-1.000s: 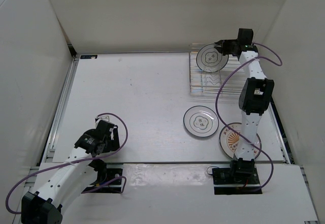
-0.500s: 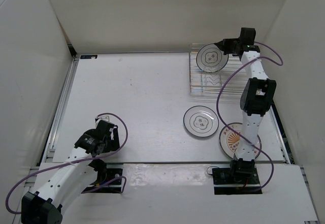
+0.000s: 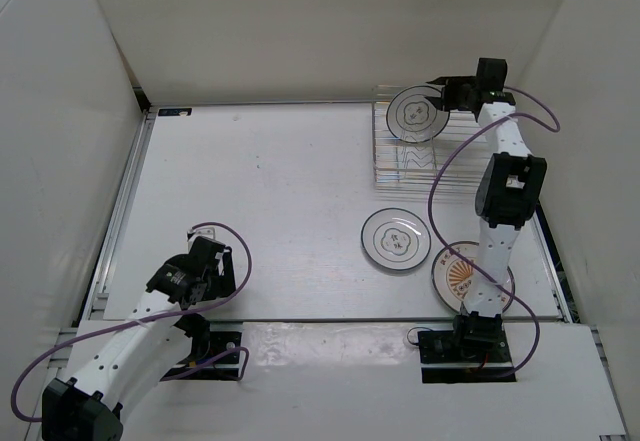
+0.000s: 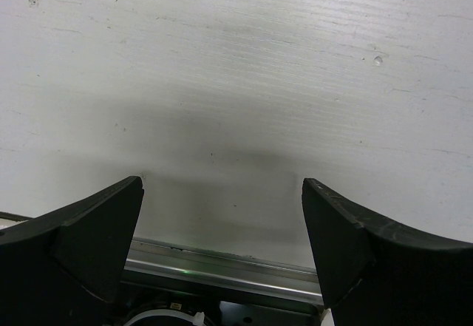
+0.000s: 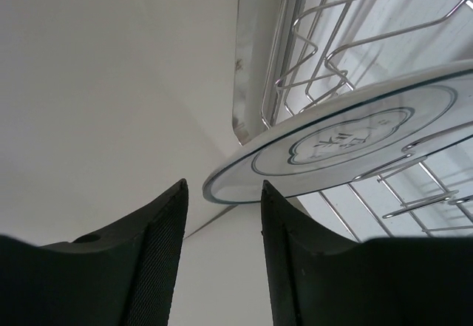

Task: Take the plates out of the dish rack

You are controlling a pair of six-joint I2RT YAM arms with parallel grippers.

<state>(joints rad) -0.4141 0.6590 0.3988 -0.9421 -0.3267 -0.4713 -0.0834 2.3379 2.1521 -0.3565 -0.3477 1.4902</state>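
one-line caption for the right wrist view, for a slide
Right gripper straddles the rim of the dark-ringed plate standing in the dish rack.

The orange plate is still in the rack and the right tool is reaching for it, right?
No. The ringed plate, white with dark rings, is the one in the dish rack, as the top external view shows. The orange plate lies flat on the table. The right tool is at the ringed plate's rim.
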